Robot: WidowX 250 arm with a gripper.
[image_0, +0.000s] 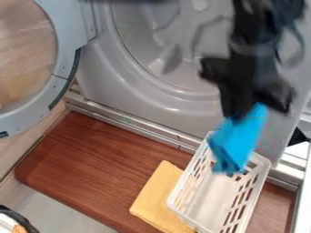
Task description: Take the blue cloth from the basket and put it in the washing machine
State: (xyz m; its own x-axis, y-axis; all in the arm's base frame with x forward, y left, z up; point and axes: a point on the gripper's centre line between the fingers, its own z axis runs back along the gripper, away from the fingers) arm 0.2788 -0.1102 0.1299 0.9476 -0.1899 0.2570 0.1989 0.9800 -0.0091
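Blk. tool (243, 112) is clamping a blue cloth (238, 139), which is hanging over the far end of a white basket (211, 195), in front of a gray washing machine (146, 98) w/ its round door (63, 54) standing open at view's L. Basket is sitting on a brown wood table (97, 164), R of a yellow cloth (157, 195) that's lying flat & close by.

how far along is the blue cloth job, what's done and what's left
Roughly halfway, I'd say. Done: the round door is open and the blue cloth looks picked up. In hand: the gripper holds it over one end of the white basket. Left: carry it into the washing machine and release it.
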